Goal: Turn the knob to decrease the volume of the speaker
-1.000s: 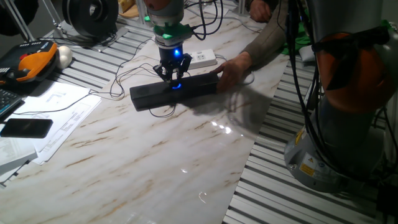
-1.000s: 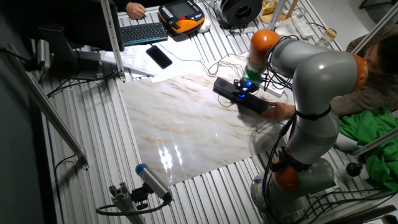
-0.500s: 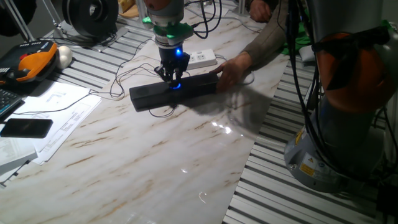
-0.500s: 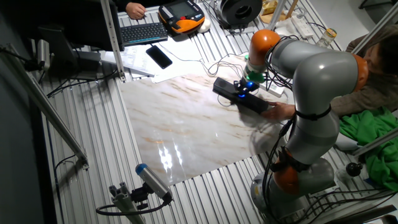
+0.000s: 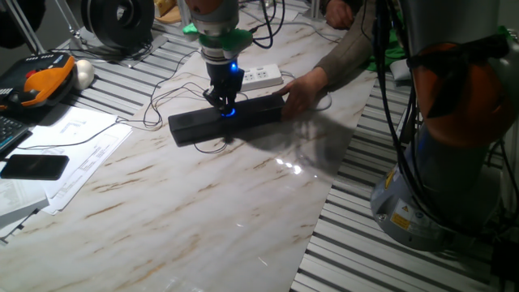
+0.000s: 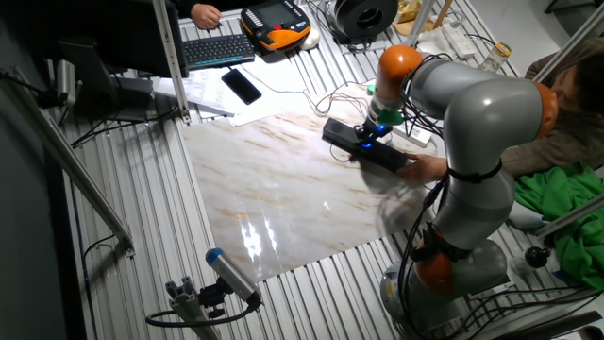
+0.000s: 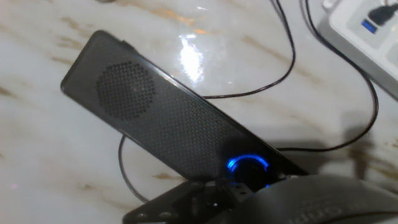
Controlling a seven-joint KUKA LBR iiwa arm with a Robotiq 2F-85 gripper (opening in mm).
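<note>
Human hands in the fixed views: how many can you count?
2. One hand rests on the end of the speaker nearest the power strip; another hand lies beside the keyboard at the frame's top edge. Others may be hidden.

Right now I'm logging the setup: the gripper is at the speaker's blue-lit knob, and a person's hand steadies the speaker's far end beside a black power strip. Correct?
Nearly. The power strip is white, not black, as one fixed view shows. The rest stands: the gripper is at the knob on the speaker, and the person's hand is at its far end.
</note>
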